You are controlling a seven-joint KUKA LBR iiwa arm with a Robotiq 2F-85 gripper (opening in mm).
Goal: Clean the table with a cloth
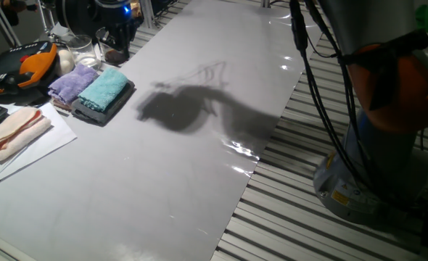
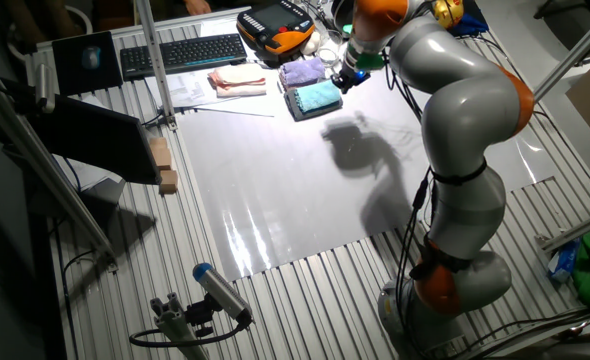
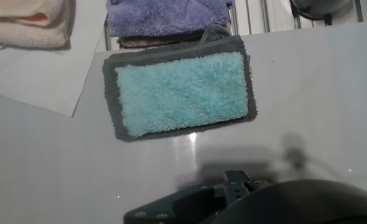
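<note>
The teal cloth (image 3: 185,92) lies flat on a folded dark grey cloth (image 3: 111,93) at the far edge of the glossy pale table (image 3: 59,168). It also shows in one fixed view (image 1: 104,88) and in the other fixed view (image 2: 317,96). My gripper (image 2: 348,79) hangs in the air just beside the cloth, apart from it. It holds nothing that I can see. The hand view shows only a dark part of the hand at the bottom edge, so the fingers are hidden.
A lilac cloth (image 1: 72,81) lies next to the teal one, and a peach cloth (image 1: 14,129) rests on white paper (image 1: 33,152). An orange and black device (image 1: 34,64), a glass (image 1: 87,49) and a keyboard (image 2: 185,50) stand behind. The arm's base (image 1: 359,181) stands off the table's edge.
</note>
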